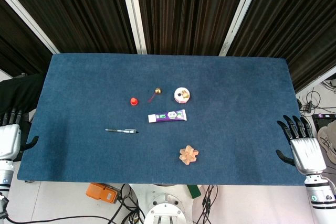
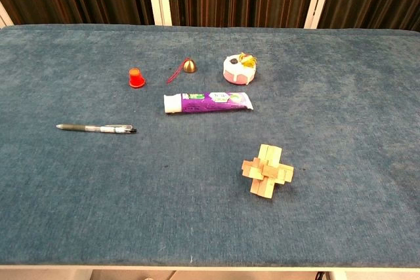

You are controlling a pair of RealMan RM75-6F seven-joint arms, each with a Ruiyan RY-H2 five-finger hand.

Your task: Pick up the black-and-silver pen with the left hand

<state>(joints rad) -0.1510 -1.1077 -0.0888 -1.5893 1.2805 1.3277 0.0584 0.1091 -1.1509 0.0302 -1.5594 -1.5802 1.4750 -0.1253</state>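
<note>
The black-and-silver pen (image 1: 121, 130) lies flat on the blue table cloth (image 1: 79, 87), left of centre, its length running left to right; the chest view shows the pen (image 2: 96, 128) too. My left hand (image 1: 10, 136) hangs off the table's left edge, well left of the pen, fingers apart and holding nothing. My right hand (image 1: 300, 142) sits at the table's right edge, fingers spread and empty. Neither hand shows in the chest view.
Behind the pen stand a small red cap (image 1: 134, 100), a gold bell with a red cord (image 1: 156, 92) and a round pink-and-white cake toy (image 1: 182, 95). A purple tube (image 1: 167, 116) lies at centre. A wooden burr puzzle (image 1: 188, 155) sits near the front edge.
</note>
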